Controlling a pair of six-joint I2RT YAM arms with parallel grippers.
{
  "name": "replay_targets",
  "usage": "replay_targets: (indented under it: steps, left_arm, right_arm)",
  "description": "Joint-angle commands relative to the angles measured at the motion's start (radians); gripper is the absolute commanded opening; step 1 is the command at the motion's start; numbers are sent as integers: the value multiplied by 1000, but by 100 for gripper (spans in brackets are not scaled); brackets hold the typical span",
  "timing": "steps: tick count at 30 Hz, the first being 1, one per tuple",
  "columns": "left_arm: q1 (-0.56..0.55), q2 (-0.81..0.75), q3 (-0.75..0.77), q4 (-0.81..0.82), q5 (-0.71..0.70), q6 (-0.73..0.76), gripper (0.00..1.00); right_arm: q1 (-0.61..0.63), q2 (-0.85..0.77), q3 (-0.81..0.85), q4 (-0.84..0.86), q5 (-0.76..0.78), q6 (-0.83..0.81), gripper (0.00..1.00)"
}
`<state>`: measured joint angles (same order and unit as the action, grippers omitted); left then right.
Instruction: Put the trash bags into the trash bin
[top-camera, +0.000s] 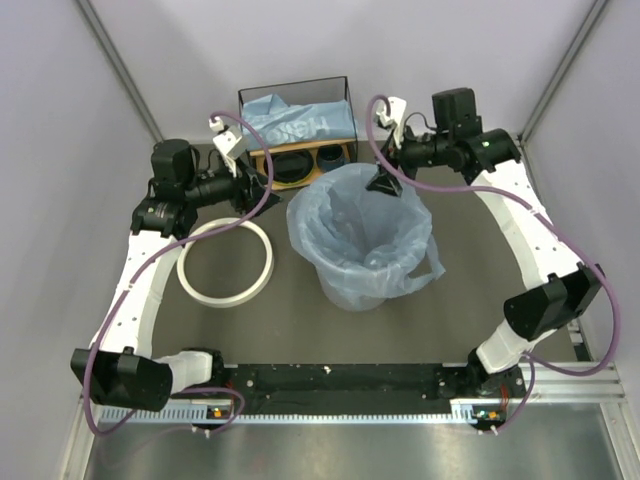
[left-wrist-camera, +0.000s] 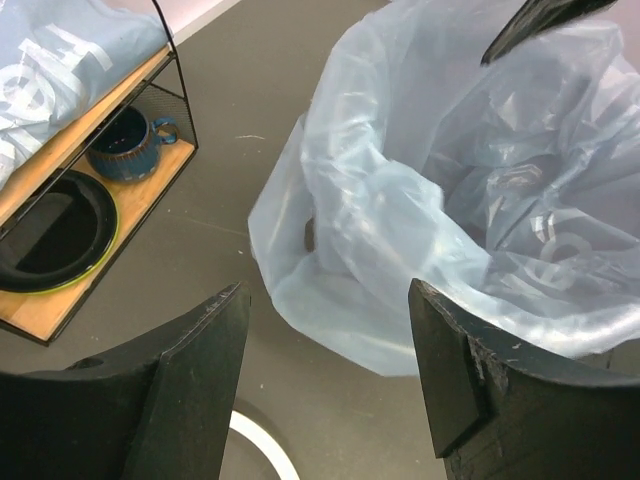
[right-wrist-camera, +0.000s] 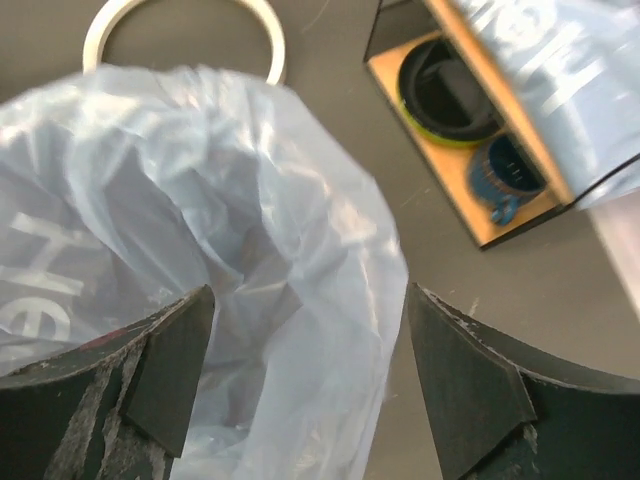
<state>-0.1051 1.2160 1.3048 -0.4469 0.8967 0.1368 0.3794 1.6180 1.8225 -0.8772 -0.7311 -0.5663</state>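
Observation:
A light-blue trash bag (top-camera: 362, 232) with white lettering lines the trash bin (top-camera: 352, 292) mid-table and hangs over its outside, so the bin's wall shows only dimly through the film. My right gripper (top-camera: 385, 184) hovers over the bin's far rim, open; in the right wrist view the bag's folded edge (right-wrist-camera: 330, 300) lies below the gap between the spread fingers (right-wrist-camera: 170, 375), ungripped. My left gripper (top-camera: 256, 182) stands open left of the bin, nothing between its fingers (left-wrist-camera: 195, 385); the bag (left-wrist-camera: 420, 200) is ahead of it. Another blue trash bag (top-camera: 298, 121) lies on top of the shelf.
The bin's white ring (top-camera: 225, 262) lies flat on the table left of the bin. The black-wire wooden shelf (top-camera: 258, 160) at the back holds a dark bowl (left-wrist-camera: 55, 235) and a blue cup (left-wrist-camera: 128, 148). Grey walls close in on both sides.

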Motion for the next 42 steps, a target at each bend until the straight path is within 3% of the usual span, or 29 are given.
replay_targets:
  steps: [1, 6, 8, 10, 13, 14, 15, 16, 18, 24, 27, 31, 38, 42]
  left_arm:
    - [5, -16, 8, 36, -13, -15, 70]
    - [5, -7, -6, 99, -35, -74, 70]
    - [5, 7, -7, 114, -19, -77, 70]
    - [-2, 14, 1, 119, 16, -59, 68]
    - [-8, 16, -1, 122, -7, -54, 65]
    - [-7, 16, -1, 122, -12, -51, 65]
    - [-7, 14, -2, 123, -21, -51, 64]
    - [-8, 13, -13, 132, -34, -65, 64]
    - [-7, 13, -16, 165, -36, -77, 64]
    - [-7, 4, -45, 227, -65, -131, 65]
    - [-8, 0, -79, 283, -70, -186, 65]
    - [-8, 8, -96, 298, -65, -204, 65]
    - [-10, 10, -119, 338, -62, -238, 65]
    - [-8, 7, -130, 338, -68, -235, 65]
  right_arm:
    - [-8, -6, 145, -3, 42, 74, 80]
    - [-8, -39, 195, -9, 182, 161, 92]
    - [-8, -64, 152, -17, 202, 132, 92]
    - [-7, -89, 123, -19, 191, 173, 86]
    - [12, -79, 175, -26, 125, 305, 43]
    - [59, -78, 184, -29, 151, 325, 17]
    - [102, -82, 166, -28, 268, 327, 3]
    - [149, -101, 143, -14, 357, 312, 0]
    - [259, -124, 25, 27, 534, 309, 0]
    - [328, -139, -167, 92, 811, 567, 0]
    - [349, -126, -248, 142, 823, 679, 0]
    - [397, -69, -325, 211, 852, 671, 0]
    - [412, -73, -598, 392, 857, 596, 0]
    - [409, -35, -615, 408, 782, 580, 0]
